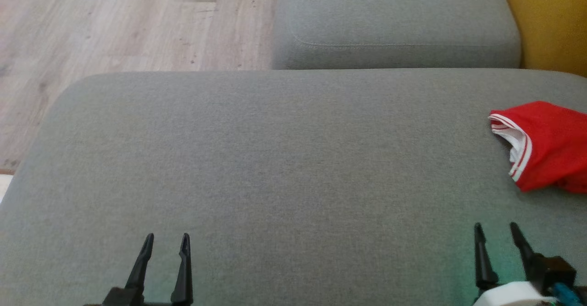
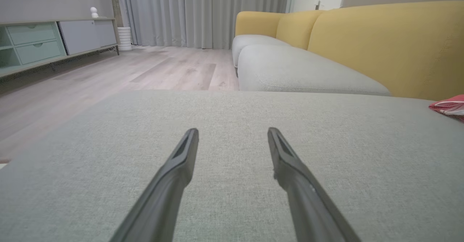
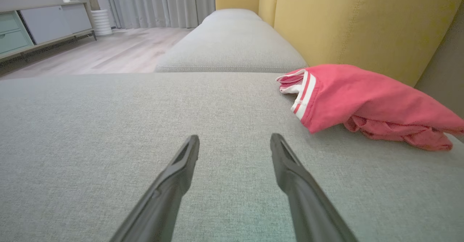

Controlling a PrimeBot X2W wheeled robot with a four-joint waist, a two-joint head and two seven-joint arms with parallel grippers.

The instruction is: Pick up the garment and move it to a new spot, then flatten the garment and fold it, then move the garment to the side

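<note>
I see open grey cushion ahead; only the red garment and yellow backrest block my right.

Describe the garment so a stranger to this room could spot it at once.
Find the wide grey seat cushion before the yellow sofa back. Toward its right end, near that back, lies a crumpled garment. It is bright red with white-striped trim, unlike the plain grey fabric around it.

I see soft, even light, faint shadows. Head view is grainy, greenish along its bottom; wrist views bow at the edges, fingers blur close up.
</note>
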